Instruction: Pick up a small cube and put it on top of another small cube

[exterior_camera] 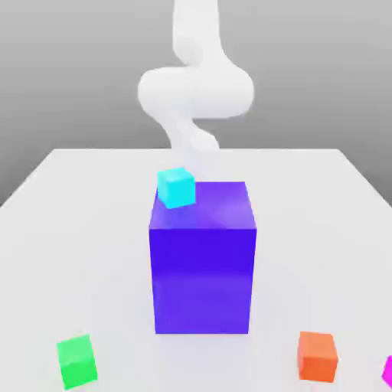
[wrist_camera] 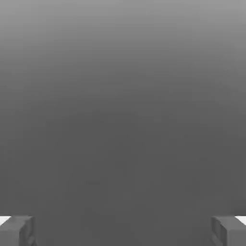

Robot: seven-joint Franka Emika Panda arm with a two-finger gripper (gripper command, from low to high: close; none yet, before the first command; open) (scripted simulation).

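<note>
The gripper (wrist_camera: 123, 230) has its two fingers (wrist_camera: 17, 230) spread wide apart with nothing between them, and the hand view looks out over plain grey with no cube in its line of sight. In the exterior view the white arm (exterior_camera: 195, 88) rises behind the table's far edge, well apart from every block. The magenta cube (exterior_camera: 388, 371), the piece to be lifted, sits at the table's near edge by the corner on the exterior view's right, partly cut off by the frame. Just beside it toward the middle lies an orange cube (exterior_camera: 318, 356); a green cube (exterior_camera: 76, 361) rests near the opposite near corner. A tall blue-violet block (exterior_camera: 202, 256) stands at the table's centre, and a cyan cube (exterior_camera: 177, 187) appears to sit at or just behind its top far corner; which of the two cannot be told. The pick has not begun, so the risks lie ahead. The tall block stands between the arm and the magenta cube, and a low, straight reach could strike it or knock the cyan cube. The magenta cube being so near the edge, an off-centre closing could nudge it off the table. With the orange cube close by, a wide-open descent might clip it or grasp the wrong piece.
</note>
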